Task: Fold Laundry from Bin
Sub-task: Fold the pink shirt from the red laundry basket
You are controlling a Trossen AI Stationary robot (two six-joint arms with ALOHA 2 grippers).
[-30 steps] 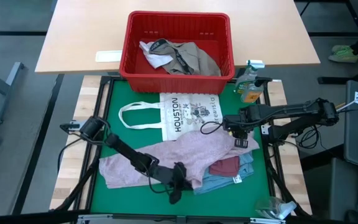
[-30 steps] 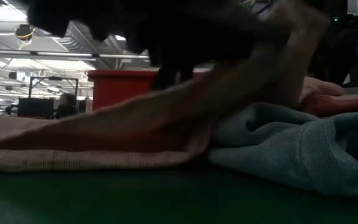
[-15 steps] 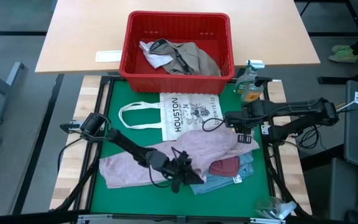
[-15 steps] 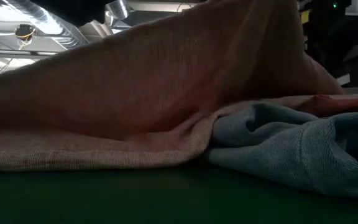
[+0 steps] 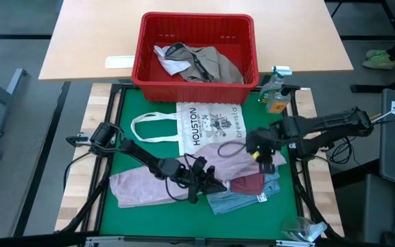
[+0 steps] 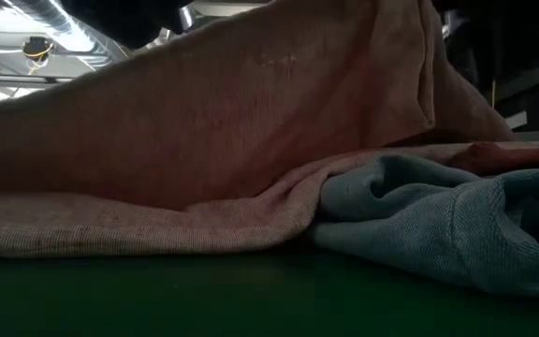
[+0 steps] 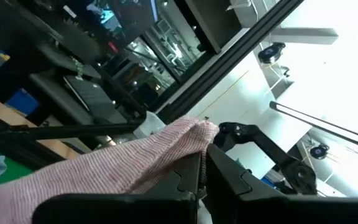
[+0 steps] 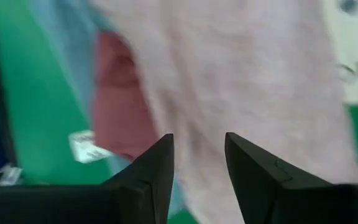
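A pale pink garment (image 5: 139, 186) lies across the near half of the green mat (image 5: 125, 113). Part of it is raised like a tent in the low view (image 6: 251, 122). My left gripper (image 5: 208, 184) is shut on it near the garment's middle. A maroon piece (image 5: 249, 183) and a light blue piece (image 5: 242, 200) lie beside it on the right; the blue one rests on the mat (image 6: 438, 234). My right gripper (image 5: 260, 152) hangs open above the pink garment's right end (image 8: 247, 74), touching nothing. The red bin (image 5: 197, 48) stands at the far side with khaki-grey and white laundry (image 5: 208, 63) inside. My left gripper pinches a bunched edge of the pink garment (image 7: 188, 134) between its two fingers (image 7: 229, 177). The fingers come from the table's left and slant upward. The cloth runs down from them (image 7: 104, 180), and the garment's left part stays on the mat.
A white tote bag printed "HOUSTON" (image 5: 208, 125) lies flat between the bin and the garments. A spray bottle (image 5: 275, 96) stands at the mat's far right corner. Bare green mat shows along the left and near edges.
My left gripper has risen from the near edge and gone toward the far right, tipping its fingers upward. It has drawn the pink garment's near edge up and over its middle, uncovering the blue piece's near part. My right gripper has risen a little, still open.
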